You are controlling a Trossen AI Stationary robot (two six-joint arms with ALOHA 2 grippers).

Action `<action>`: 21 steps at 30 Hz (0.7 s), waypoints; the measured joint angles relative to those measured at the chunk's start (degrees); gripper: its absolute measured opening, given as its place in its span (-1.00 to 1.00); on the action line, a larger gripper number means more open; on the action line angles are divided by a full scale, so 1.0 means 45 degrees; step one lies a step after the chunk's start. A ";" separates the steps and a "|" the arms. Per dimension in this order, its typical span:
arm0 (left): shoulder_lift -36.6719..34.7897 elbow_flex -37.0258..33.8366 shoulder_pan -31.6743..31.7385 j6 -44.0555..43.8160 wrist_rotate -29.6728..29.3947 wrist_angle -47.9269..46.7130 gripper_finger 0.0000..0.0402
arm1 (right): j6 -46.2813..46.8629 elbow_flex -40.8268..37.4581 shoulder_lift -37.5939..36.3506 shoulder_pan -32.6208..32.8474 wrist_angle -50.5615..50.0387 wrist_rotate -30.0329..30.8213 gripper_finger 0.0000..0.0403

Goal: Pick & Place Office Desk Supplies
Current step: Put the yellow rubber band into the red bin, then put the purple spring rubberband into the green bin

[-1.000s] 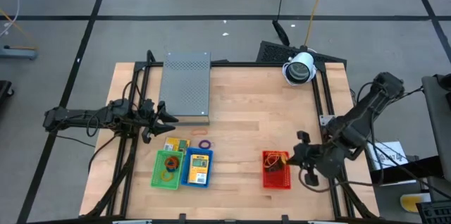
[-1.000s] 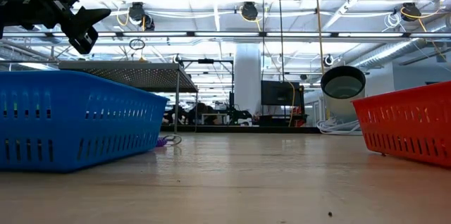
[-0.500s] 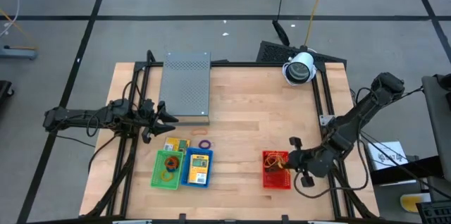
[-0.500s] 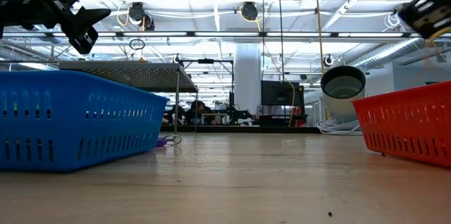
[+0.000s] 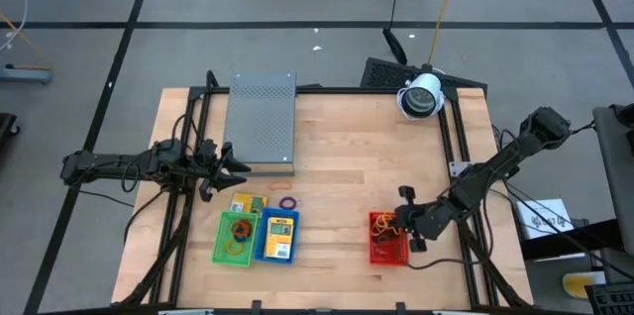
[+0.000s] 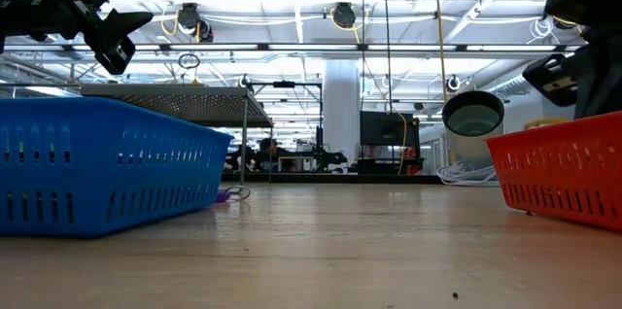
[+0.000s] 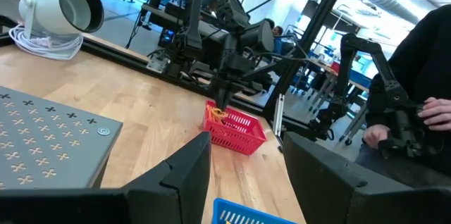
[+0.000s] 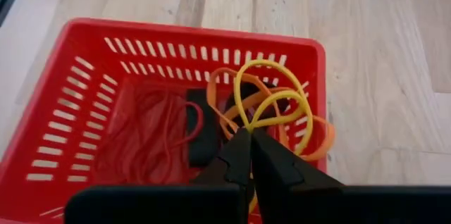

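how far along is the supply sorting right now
Done: packets and bands already lie in the green basket and blue basket. In hand: the right end effector, shut on yellow rubber bands, is over the red basket. Left: a purple band and a yellow packet remain on the table. The left end effector waits open.

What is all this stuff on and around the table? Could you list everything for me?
Red basket: one, red, right front of table, holding red, orange and yellow rubber bands.
Blue basket: one, blue, left front, holding a yellow-orange packet.
Green basket: one, green, beside the blue one, with band loops inside.
Purple rubber band: one, on the wood behind the blue basket.
Perforated metal box: one, grey, back left.
White camera: one, back right.
Left gripper: open, left edge.
Right gripper: shut on yellow bands over the red basket.
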 joint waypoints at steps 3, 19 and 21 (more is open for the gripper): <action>-0.0001 0.0000 0.0002 -0.0004 0.0000 -0.0003 -0.07 | 0.0254 0.0000 0.0041 -0.0005 0.0206 0.0016 -0.99; -0.0001 0.0000 -0.0001 -0.0009 0.0000 0.0003 -0.07 | 0.2049 0.0049 -0.0278 0.1709 0.1431 -0.0015 -0.55; 0.0002 0.0000 0.0002 -0.0002 0.0000 0.0000 -0.07 | 0.2064 0.0049 -0.0330 0.1838 0.1406 -0.0008 -0.50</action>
